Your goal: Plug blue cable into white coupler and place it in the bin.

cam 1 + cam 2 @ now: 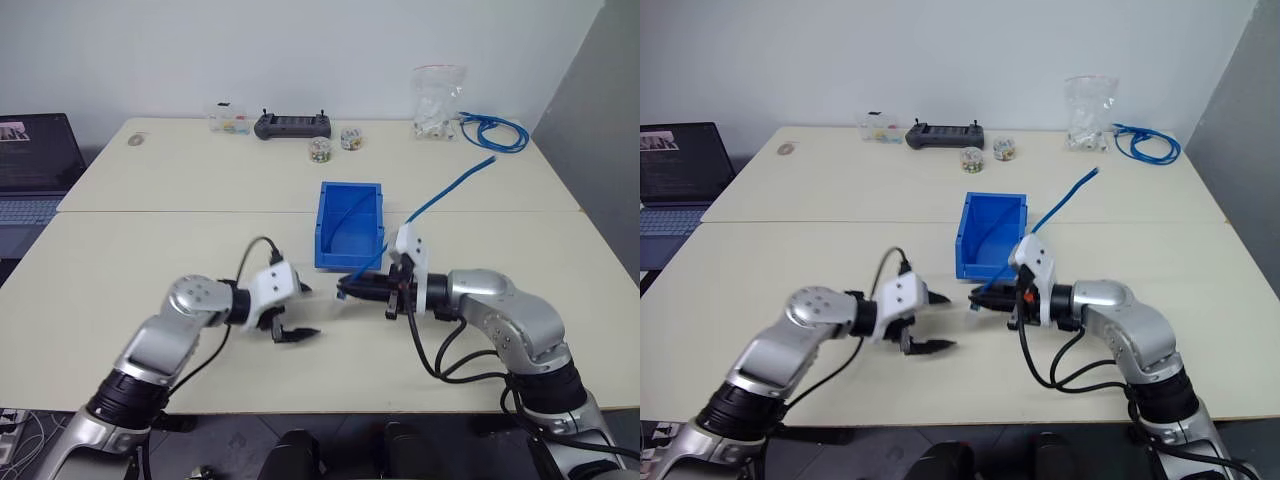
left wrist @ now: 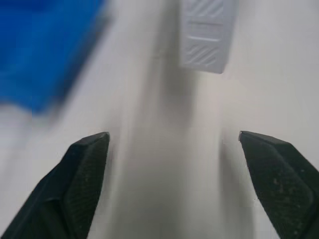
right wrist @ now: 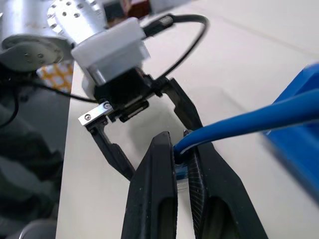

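Blue cable [image 1: 440,197] slants from the right gripper [image 1: 345,290], jaws pinching its plug end, toward the bench's [image 1: 150,250] far right corner; left gripper [image 1: 297,315] jaws spread.

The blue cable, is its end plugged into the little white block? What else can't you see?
- Blue cable tip: hidden between the right gripper's shut fingers in the right wrist view, so whether it is plugged in cannot be told.
- White coupler: cannot be made out at the grip in the eye views.
- Bin: blurred and cut off by the edge in the left wrist view.
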`<state>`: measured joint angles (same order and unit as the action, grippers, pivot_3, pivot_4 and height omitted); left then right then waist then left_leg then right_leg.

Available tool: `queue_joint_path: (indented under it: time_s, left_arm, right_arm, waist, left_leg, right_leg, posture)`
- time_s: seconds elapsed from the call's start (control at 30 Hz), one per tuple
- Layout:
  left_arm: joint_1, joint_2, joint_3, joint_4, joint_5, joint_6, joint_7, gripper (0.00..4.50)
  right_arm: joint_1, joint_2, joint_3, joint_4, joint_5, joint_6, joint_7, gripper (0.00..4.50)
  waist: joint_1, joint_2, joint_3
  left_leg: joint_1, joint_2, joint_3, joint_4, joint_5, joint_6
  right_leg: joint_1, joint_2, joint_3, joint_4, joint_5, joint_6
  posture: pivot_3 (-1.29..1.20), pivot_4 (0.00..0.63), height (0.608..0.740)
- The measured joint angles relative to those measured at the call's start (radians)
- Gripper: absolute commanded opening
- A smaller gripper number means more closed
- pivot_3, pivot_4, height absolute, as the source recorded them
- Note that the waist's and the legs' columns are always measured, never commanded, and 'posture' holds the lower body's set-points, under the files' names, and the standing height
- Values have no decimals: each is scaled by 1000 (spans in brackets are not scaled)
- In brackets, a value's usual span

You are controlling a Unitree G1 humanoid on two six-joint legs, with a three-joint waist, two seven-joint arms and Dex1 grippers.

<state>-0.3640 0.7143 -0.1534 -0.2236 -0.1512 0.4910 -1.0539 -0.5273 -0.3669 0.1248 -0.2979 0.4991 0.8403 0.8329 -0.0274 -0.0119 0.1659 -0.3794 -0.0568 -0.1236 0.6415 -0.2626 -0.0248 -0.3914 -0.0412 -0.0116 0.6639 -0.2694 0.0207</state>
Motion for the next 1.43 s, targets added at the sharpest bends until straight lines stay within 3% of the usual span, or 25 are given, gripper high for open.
queue_joint_path:
  time_s: [0.23,0.27,0.43,0.63,0.8,1.07,1.2,1.33,1.43]
  left_arm:
    - [-28,43,54,-56,-37,78,24,4500]
    - [-32,48,45,-46,-26,67,27,4500]
    - [-35,51,23,-7,7,22,42,4500]
    - [-36,45,22,0,11,17,58,4500]
    - [-53,23,45,4,-28,70,84,4500]
    - [-82,-49,99,-2,-126,123,137,4500]
    - [-59,-56,134,-15,-133,116,192,4500]
    - [7,-120,250,-20,-127,116,343,4500]
    - [83,-126,298,-37,-142,118,371,4500]
  right_arm:
    - [-277,61,-127,337,24,-19,-78,33]
    - [-322,75,-122,416,5,-43,-81,592]
    - [-489,89,-78,755,-113,-175,-85,1734]
    - [-523,-53,46,900,-238,-247,106,3131]
    - [-502,-260,90,828,-277,-245,306,4446]
    - [-221,-463,91,432,-240,-212,485,4446]
    - [-104,-462,-7,296,-173,-195,451,4446]
    - [87,-348,-211,95,-76,-174,272,4446]
    - [233,-299,-233,-9,-69,-180,174,4446]
  waist:
    - [-2,1,1]
    - [-3,1,1]
    - [-4,2,2]
    - [0,2,2]
    - [-1,2,2]
    - [-5,2,2]
    - [-2,1,3]
    - [4,0,2]
    - [6,0,3]
  left_leg:
    - [0,0,1,0,0,0]
    - [-1,0,2,-1,0,0]
    - [-4,0,5,-1,1,-1]
    - [-19,-2,6,4,3,-5]
    - [-20,-3,10,4,3,-4]
    - [-18,-1,9,5,1,-1]
    - [-17,-1,9,6,1,-1]
    - [-14,-1,8,6,1,-1]
    - [-13,-2,8,7,1,-1]
  right_leg:
    - [-1,0,1,0,3,-5]
    - [-2,0,2,1,3,-6]
    - [-8,0,4,2,4,-7]
    - [-19,-2,3,2,4,-6]
    - [-19,-5,3,0,4,-5]
    - [-19,-4,3,4,4,-5]
    - [-18,-5,3,7,4,-5]
    - [-16,-4,3,10,4,-5]
    - [-16,-5,4,11,4,-5]
  posture:
    - [0,150,740]
    - [0,150,740]
    - [0,150,740]
    - [0,150,740]
    - [0,150,740]
    - [0,150,740]
    - [0,150,740]
    - [0,150,740]
    - [0,150,740]
